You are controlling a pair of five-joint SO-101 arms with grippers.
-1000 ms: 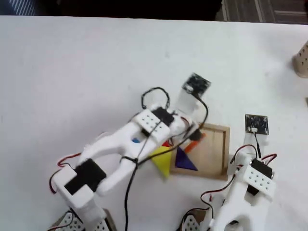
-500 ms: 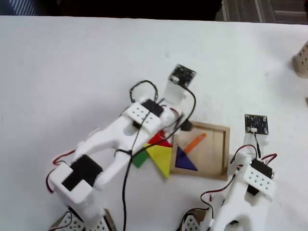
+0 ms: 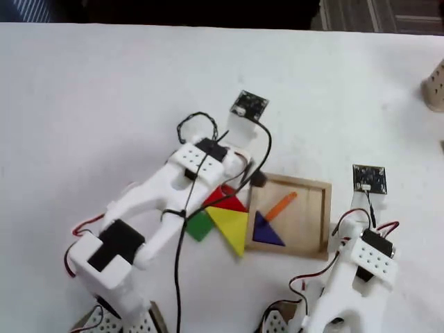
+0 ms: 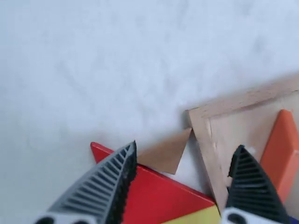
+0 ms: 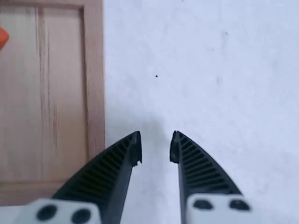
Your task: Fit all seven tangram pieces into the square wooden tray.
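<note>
Three loose pieces, the red triangle, yellow triangle and green piece, lie just left of the tray in the high view. The left gripper hangs at the tray's far-left corner. The red triangle lies just near-left of it, long edge running left-right, apex pointing far.

On the left wrist view, the jaws stand wide apart and empty, straddling the red triangle's corner and the tray rim.

On the right wrist view, the right gripper is slightly parted and empty, just right of the tray, so likely the farther arm.
</note>
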